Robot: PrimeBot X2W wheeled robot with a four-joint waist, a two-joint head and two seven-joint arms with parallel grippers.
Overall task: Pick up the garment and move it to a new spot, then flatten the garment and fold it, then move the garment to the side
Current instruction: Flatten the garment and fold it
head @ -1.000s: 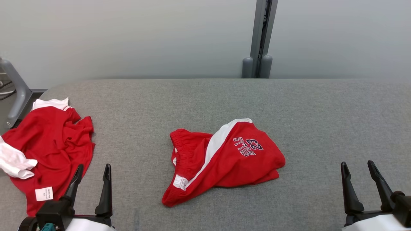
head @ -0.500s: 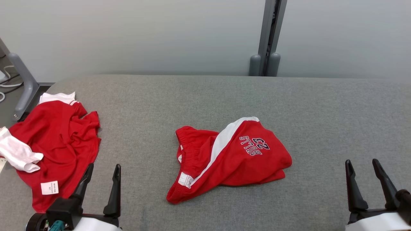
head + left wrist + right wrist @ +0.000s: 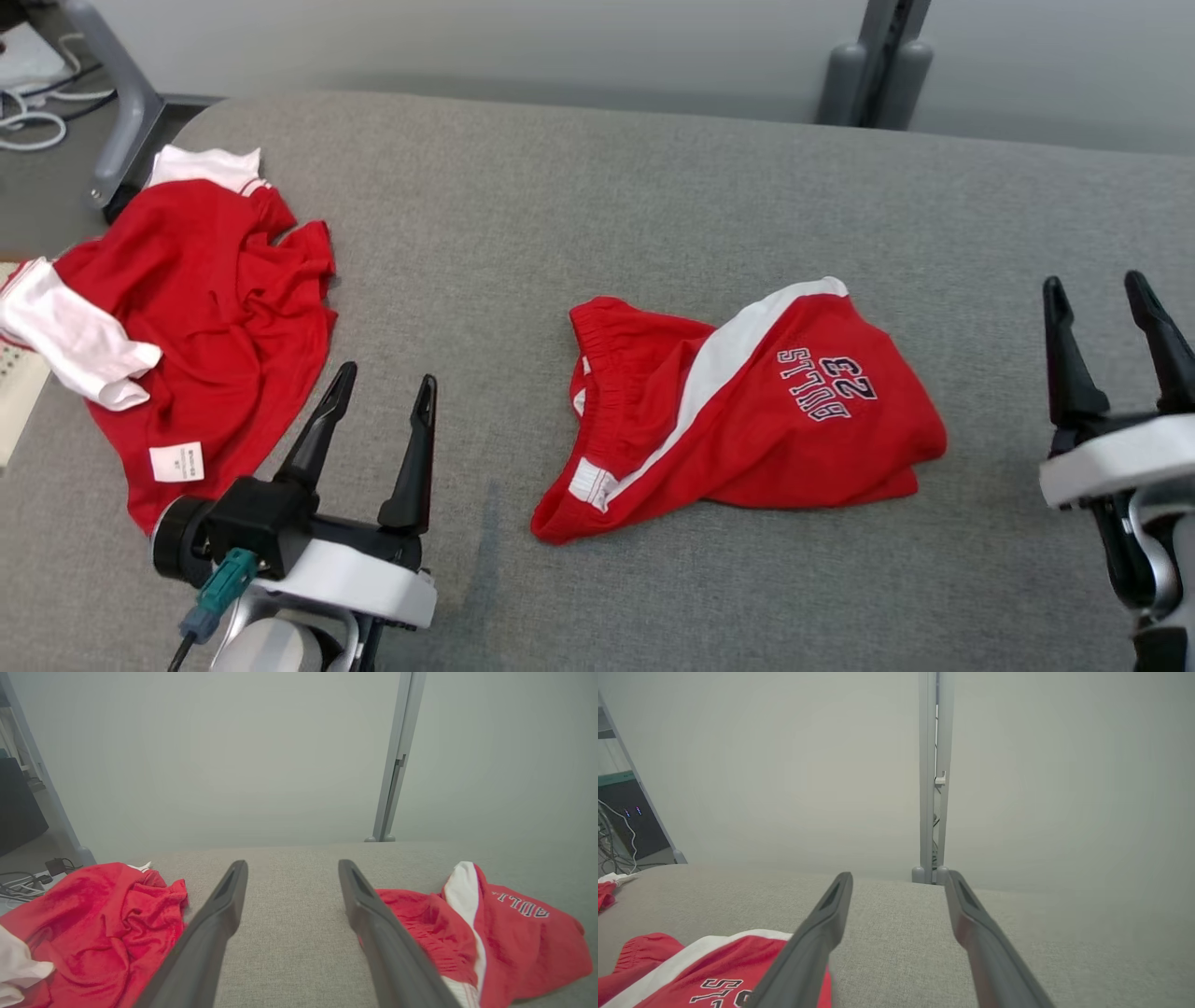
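Step in hand: judging by the layout, the pick-up is only being lined up; nothing is being held yet.
Garment: the red shorts [image 3: 747, 401], with a white side stripe and "BULLS 23" lettering, are lying crumpled mid-table between the two arms, waistband toward the robot's left.
Left gripper [image 3: 386, 375]: hanging with fingers spread and empty, near the waistband side of the shorts, not touching them.
Right gripper [image 3: 1094, 280]: likewise standing wide and empty, well apart from the shorts' right edge.
Next move: probably calling for reaching in and down to pinch a raised fold or the waistband, taking the shorts' cloth alone.
Other cloth: a red and white jersey [image 3: 205, 317] is lying bunched at the table's left end, apart from the shorts.
Surface: the table [image 3: 560, 205] is wearing a grey woven cover, likely gripping cloth and making smoothing slow.
Room: a pale wall [image 3: 467, 37] is standing behind, with a grey post [image 3: 878, 65]; cables [image 3: 28, 103] are trailing on the floor beside a grey frame leg [image 3: 121, 103].
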